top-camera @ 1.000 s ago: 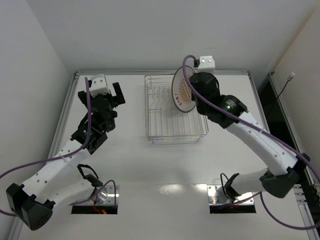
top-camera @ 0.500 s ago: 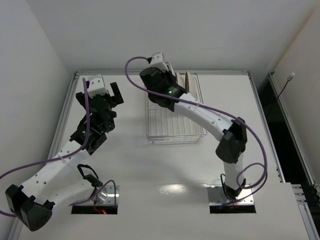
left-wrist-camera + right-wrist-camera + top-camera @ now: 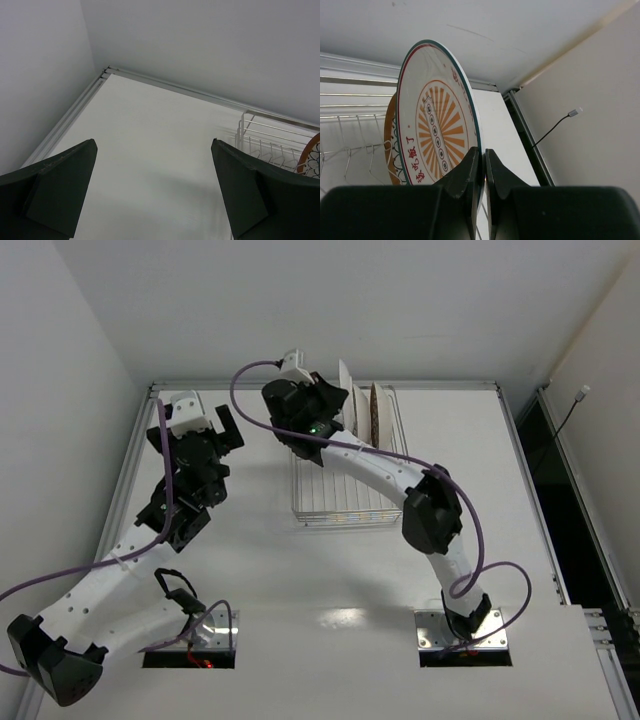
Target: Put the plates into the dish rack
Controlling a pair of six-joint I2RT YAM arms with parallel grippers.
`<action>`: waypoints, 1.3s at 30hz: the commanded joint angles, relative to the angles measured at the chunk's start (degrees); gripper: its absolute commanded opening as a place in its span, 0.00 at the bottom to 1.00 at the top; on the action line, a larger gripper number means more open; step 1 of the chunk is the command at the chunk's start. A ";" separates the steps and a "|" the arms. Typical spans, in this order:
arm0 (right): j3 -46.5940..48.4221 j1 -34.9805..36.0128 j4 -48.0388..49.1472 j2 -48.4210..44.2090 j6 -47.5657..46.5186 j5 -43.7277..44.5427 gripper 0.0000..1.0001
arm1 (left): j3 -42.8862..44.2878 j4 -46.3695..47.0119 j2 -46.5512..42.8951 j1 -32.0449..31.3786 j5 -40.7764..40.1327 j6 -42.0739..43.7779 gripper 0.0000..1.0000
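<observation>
- The right claw [image 3: 481, 156] is pinched narrow on the rim of the big sunburst plate [image 3: 440, 127], which stands on edge just above the fingers.
- I cannot tell if this plate already rests in the dish rack [image 3: 345, 512] below the claw.
- A smaller plate [image 3: 391, 142] stands upright just behind it, on the side away from the claw.
- The left claw [image 3: 154, 147] is spread wide and holds nothing. The table [image 3: 150, 115] lies under it, and the rack is well apart to its right.

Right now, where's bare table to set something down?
Bare table lies between the dish rack and the right rail, and between the rack and the arm bases. Crowded: the rack's far end, where the right gripper holds a plate.
</observation>
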 commanded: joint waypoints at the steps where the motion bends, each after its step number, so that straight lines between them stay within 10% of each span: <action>1: 1.47 0.07 7.67 1.47 -5.66 6.95 0.00 | 1.11 1.32 -1.53 0.21 -1.37 -0.78 0.99; 27: -2.75 1.12 13.47 8.07 -6.03 7.13 0.00 | 1.11 1.32 -2.06 0.21 -1.89 -0.78 0.99; 39: 2.08 -2.04 -22.65 5.79 29.57 -6.49 0.15 | 1.11 1.32 -2.06 0.21 -1.89 -0.78 0.99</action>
